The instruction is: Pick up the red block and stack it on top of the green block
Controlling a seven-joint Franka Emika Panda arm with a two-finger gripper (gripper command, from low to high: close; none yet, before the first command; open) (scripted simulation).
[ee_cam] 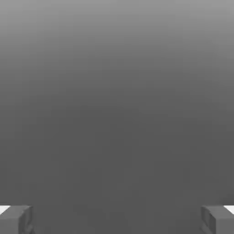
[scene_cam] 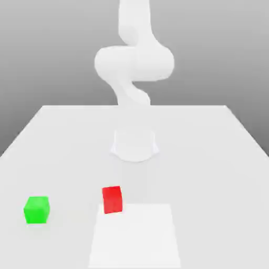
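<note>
The red block (scene_cam: pixel 112 199) sits on the white table (scene_cam: pixel 210 157), near the front and a little toward the exterior view's left of centre. The green block (scene_cam: pixel 37 209) rests on the table further toward the exterior view's left, well apart from the red one. In the hand view my gripper (ee_cam: pixel 117 219) is open. Its two grey fingertips (ee_cam: pixel 16 219) stand far apart with nothing between them, and plain grey background lies beyond.
The arm's round white base (scene_cam: pixel 134 144) stands mid-table behind the red block, and its bulky white links (scene_cam: pixel 134 63) rise from there. A brighter white square patch (scene_cam: pixel 135 236) lies on the table at the front, touching the red block's corner.
</note>
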